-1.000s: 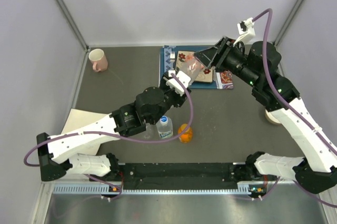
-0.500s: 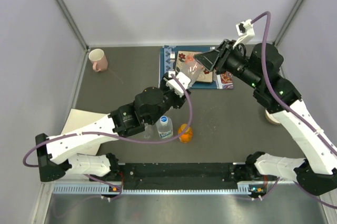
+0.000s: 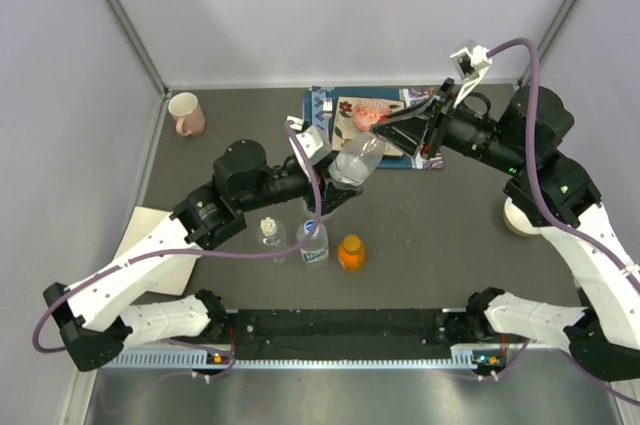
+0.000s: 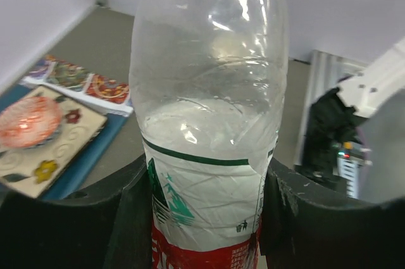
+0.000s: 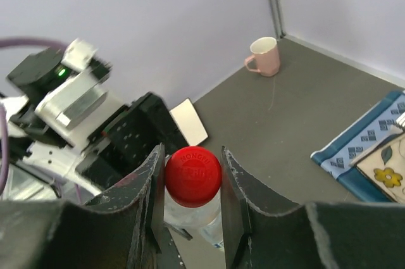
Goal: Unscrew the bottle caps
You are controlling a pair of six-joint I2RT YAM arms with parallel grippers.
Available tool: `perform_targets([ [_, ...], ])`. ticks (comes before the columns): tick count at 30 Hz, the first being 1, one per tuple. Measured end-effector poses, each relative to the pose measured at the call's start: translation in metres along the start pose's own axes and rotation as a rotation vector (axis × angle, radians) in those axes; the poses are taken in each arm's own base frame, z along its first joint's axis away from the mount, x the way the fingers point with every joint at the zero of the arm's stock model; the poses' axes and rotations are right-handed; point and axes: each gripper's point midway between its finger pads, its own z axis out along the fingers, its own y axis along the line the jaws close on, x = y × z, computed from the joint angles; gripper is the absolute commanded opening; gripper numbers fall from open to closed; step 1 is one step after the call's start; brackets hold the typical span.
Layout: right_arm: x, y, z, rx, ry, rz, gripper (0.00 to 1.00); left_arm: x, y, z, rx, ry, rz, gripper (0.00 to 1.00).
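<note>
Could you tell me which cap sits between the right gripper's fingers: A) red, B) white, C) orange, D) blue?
A: the right wrist view shows the red cap clamped between the right gripper fingers, on the red-label bottle held by the left gripper.

We see a dark grey table [image 3: 450,215]. A pink mug [image 3: 185,113] stands at upper left of the frame, and a blue patterned mat [image 3: 320,105] lies at top centre. Paper [image 3: 140,230] lies at lower left. Lower centre, in a row, stand a clear bottle [image 3: 270,235], a blue-label bottle [image 3: 312,243] and an orange bottle [image 3: 350,252]; a white round thing [image 3: 518,222] sits at right, partly hidden
</note>
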Motion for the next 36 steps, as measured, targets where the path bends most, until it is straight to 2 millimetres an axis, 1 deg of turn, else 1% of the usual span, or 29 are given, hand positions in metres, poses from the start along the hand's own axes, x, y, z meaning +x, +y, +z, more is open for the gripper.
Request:
perform_targets([
  [5,-0.003,0.022,-0.006,-0.126,-0.007,-0.089,0.00,-0.010,-0.019,-0.011,0.214,-0.025,-0.119,0.39],
  [9,-0.006,0.048,-0.022,-0.276,-0.068,-0.200,0.00,-0.021,-0.043,-0.020,0.415,-0.044,-0.199,0.39],
  [13,-0.004,0.065,-0.034,-0.381,-0.102,-0.284,0.00,-0.025,-0.064,-0.025,0.592,-0.035,-0.249,0.39],
  [16,-0.006,0.077,-0.038,-0.457,-0.120,-0.347,0.00,-0.030,-0.074,-0.031,0.696,-0.027,-0.282,0.39],
  [21,-0.003,0.090,-0.045,-0.551,-0.122,-0.425,0.00,-0.031,-0.085,-0.040,0.822,-0.002,-0.317,0.40],
  [25,0.004,0.096,-0.051,-0.620,-0.103,-0.479,0.00,-0.028,-0.091,-0.046,0.901,0.026,-0.337,0.41],
  [31,0.014,0.100,-0.056,-0.688,-0.079,-0.536,0.00,-0.022,-0.096,-0.053,0.983,0.071,-0.352,0.40],
  [36,0.017,0.102,-0.059,-0.722,-0.073,-0.561,0.01,-0.020,-0.099,-0.057,1.015,0.097,-0.358,0.41],
])
